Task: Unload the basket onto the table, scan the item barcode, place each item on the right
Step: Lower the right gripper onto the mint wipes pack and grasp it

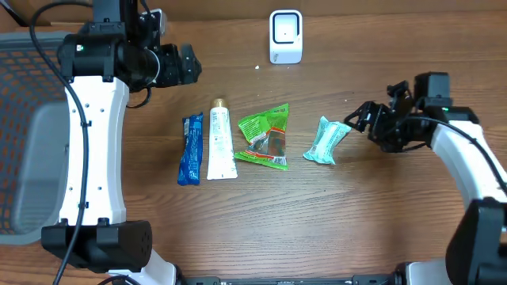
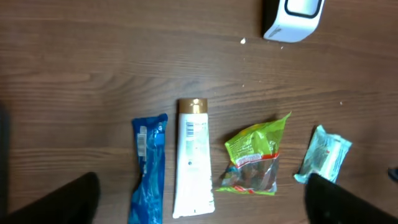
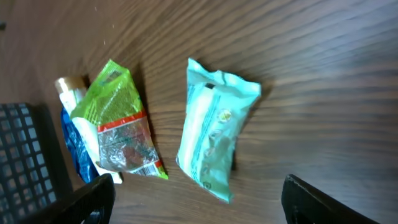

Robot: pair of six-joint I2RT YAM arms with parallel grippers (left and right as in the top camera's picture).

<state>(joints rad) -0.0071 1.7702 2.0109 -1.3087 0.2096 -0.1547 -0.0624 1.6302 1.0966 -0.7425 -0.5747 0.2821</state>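
Observation:
A white barcode scanner (image 1: 285, 36) stands at the back of the table, also seen in the left wrist view (image 2: 292, 18). In front of it lie a blue packet (image 1: 190, 149), a white tube (image 1: 219, 141), a green snack bag (image 1: 267, 138) and a teal packet (image 1: 327, 141) in a row. My right gripper (image 1: 366, 119) is open just right of the teal packet (image 3: 214, 134), not touching it. My left gripper (image 1: 188, 65) hovers open behind the row, high above the blue packet (image 2: 149, 168) and the tube (image 2: 194, 158), with nothing between its fingers (image 2: 62, 202).
A grey mesh basket (image 1: 24, 119) stands at the table's left edge, its dark mesh also showing in the right wrist view (image 3: 22, 155). The left arm's white links rise along the left side. Bare wood lies in front of the row of items.

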